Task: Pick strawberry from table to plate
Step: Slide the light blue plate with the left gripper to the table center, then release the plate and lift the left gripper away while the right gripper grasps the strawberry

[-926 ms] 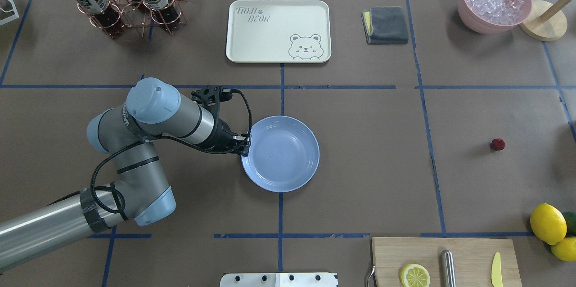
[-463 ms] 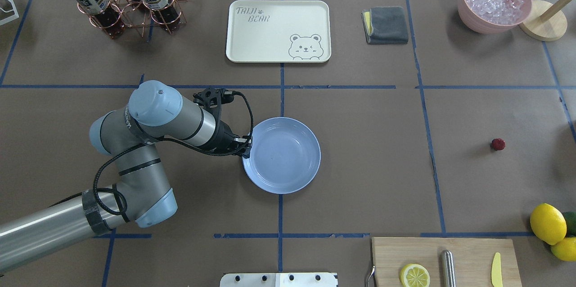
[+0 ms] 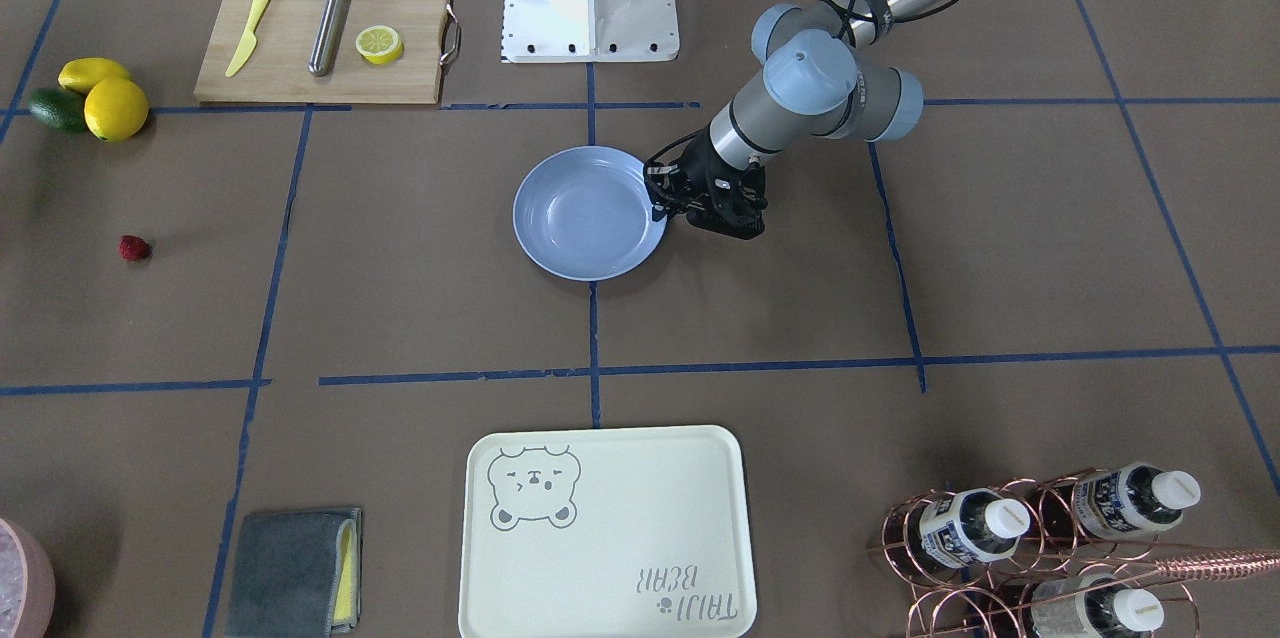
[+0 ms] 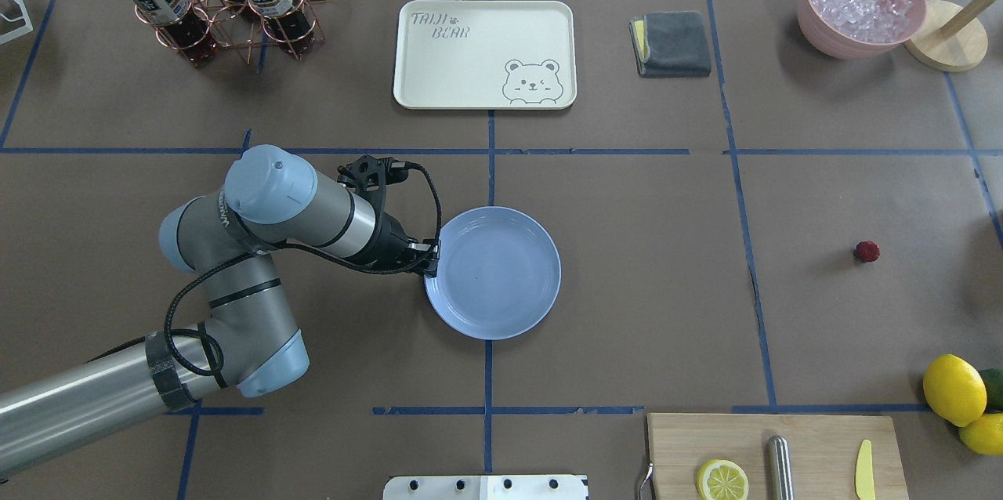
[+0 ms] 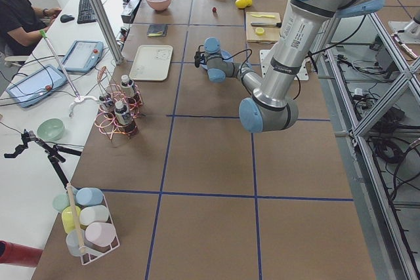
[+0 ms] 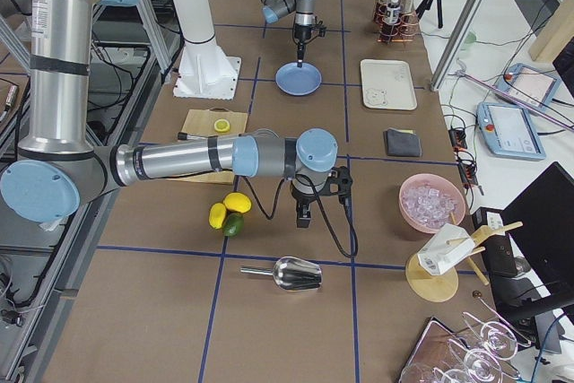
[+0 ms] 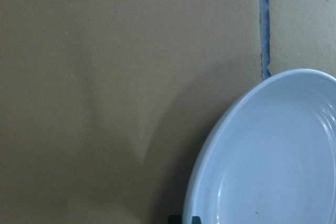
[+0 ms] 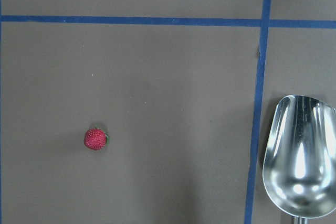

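Left hand (image 4: pixel 432 257) is looking pinched shut on the plate (image 4: pixel 501 280) rim, but it's just starting to let go of the plate. Best to be keeping it flat and going slow so the rim isn't slipping out. Strawberry (image 4: pixel 866 251) is sitting well apart from the plate, over on the right. Right hand (image 6: pixel 302 219) is hovering near it, holding nothing I can see; can't tell how open it is.

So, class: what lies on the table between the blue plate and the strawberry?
Nothing but bare table crossed by one blue tape line, seen in the overhead view between plate and strawberry.
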### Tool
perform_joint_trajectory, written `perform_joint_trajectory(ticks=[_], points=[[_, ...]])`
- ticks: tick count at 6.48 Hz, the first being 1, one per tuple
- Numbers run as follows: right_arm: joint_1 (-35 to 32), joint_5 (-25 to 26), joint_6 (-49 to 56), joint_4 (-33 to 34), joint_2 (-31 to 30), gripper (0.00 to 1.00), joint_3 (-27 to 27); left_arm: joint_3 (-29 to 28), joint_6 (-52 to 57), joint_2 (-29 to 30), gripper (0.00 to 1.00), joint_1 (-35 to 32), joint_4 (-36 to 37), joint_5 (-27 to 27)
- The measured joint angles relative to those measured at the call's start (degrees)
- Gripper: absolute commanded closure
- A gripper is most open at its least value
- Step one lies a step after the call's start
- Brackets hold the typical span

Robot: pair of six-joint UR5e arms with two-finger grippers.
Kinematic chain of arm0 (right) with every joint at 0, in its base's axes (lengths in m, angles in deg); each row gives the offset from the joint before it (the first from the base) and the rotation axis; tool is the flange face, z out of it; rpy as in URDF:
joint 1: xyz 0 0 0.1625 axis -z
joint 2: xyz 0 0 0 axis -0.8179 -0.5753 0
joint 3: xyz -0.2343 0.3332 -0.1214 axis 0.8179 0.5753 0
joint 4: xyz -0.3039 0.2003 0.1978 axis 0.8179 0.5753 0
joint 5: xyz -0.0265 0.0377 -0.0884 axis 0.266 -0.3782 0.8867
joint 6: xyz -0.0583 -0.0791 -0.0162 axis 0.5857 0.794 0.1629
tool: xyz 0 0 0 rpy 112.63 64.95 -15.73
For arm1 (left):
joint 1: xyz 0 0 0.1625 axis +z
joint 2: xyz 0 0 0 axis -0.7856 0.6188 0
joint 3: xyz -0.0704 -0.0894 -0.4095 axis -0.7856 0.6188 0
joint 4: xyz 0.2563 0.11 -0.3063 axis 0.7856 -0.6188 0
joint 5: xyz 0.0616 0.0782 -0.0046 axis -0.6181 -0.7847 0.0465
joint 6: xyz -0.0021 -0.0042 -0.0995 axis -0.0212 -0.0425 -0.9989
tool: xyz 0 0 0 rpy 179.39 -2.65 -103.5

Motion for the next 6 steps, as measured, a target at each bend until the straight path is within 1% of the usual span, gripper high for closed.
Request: perform_joint_trajectory(ticks=[1,3,5,6], points=[[0.0,0.02,0.09,-0.01,-0.05,0.0,0.0,-0.04,0.0,0.01,0.01,0.03,-0.25,0.0],[0.4,-0.09,-0.4,-0.97,-0.17,0.0,0.06,0.09,-0.02,-0.08,0.01,0.02,-1.4,0.0],[2.97,0.43,-4.0,-6.04,-0.65,0.0,0.48,0.73,-0.34,-0.27,0.01,-0.17,-1.78,0.0],[5.35,0.99,-7.74,-8.7,-0.82,0.0,0.55,1.34,-0.82,-0.75,0.04,-1.13,-1.49,-0.03]])
